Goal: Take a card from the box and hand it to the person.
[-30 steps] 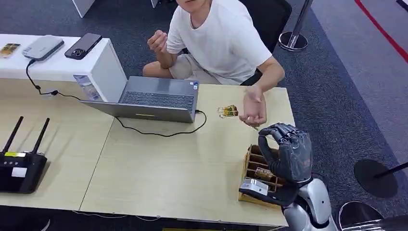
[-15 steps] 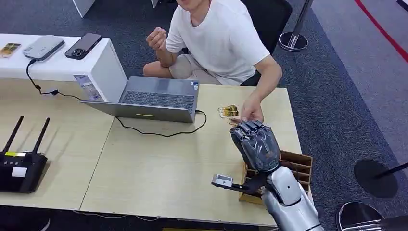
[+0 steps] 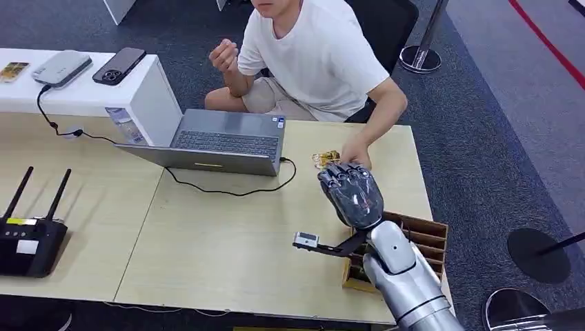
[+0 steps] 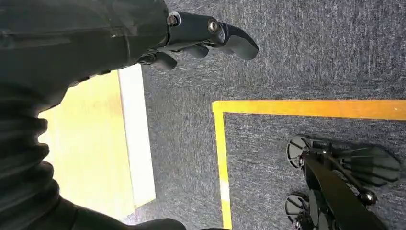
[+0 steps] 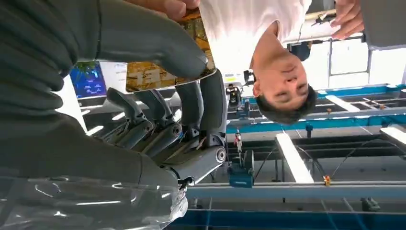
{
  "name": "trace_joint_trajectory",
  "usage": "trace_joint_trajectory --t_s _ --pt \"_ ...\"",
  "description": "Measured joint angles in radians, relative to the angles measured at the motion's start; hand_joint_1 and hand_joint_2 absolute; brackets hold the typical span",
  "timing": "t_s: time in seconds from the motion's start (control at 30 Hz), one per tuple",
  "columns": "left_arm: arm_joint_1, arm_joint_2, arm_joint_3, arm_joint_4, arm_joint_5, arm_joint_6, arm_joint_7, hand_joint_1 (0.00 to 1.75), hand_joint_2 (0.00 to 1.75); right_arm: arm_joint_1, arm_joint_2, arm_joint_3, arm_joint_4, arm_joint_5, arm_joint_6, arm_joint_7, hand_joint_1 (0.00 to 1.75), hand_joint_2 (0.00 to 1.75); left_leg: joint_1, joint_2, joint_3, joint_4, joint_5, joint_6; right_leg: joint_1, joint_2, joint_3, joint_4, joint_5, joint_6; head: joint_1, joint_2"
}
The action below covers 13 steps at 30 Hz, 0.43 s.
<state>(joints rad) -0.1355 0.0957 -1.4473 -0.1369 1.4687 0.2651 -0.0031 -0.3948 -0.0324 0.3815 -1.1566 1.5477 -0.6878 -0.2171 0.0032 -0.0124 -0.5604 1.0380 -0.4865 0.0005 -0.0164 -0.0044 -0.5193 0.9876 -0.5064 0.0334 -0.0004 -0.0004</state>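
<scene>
Right wrist view shows the right hand [image 5: 158,96] pinching a card [image 5: 167,62], thumb over fingers; thin, light and slick, it's likely best held by its edge.

A light wood surface [image 3: 227,241] carries an open grey laptop [image 3: 217,143] with its black cable [image 3: 234,192] trailing across the top, a black router [image 3: 29,238] with two antennas at the far left, and a compartmented wooden box [image 3: 421,238] by the right edge.
</scene>
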Motion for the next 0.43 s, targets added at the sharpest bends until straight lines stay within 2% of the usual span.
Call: trace_joint_trajectory --t_s 0.03,0.17,0.2,0.43 --pt "0.000 0.000 0.000 0.000 0.000 0.000 0.000 0.00 1.75 -0.006 0.002 0.003 0.006 0.003 0.000 0.008 0.00 1.75 0.000 0.000 0.000 0.000 0.000 0.000 0.000 0.000 0.000 0.000 0.000 0.000 0.000 0.000" --pt "-0.003 0.000 -0.014 0.000 -0.007 -0.009 -0.003 0.00 1.75 -0.045 0.017 0.011 0.046 0.002 0.000 0.018 0.00 1.75 0.000 0.000 0.000 0.000 0.000 0.000 0.000 0.000 0.000 0.000 0.000 0.000 0.000 0.000" --pt "-0.005 0.000 -0.016 0.000 -0.009 -0.010 -0.005 0.00 0.00 -0.054 0.021 0.012 0.053 0.001 0.000 0.018 0.00 1.75 0.000 0.000 0.000 0.000 0.000 0.000 0.000 0.000 0.000 0.000 0.000 0.000 0.000 0.000" --pt "-0.005 0.001 -0.022 0.000 0.013 -0.010 -0.019 0.00 0.00 -0.075 0.033 0.013 0.080 -0.016 -0.001 0.018 0.00 1.75 0.000 0.000 0.000 0.000 0.000 0.000 0.000 0.000 0.000 0.000 0.000 0.000 0.000 0.000"
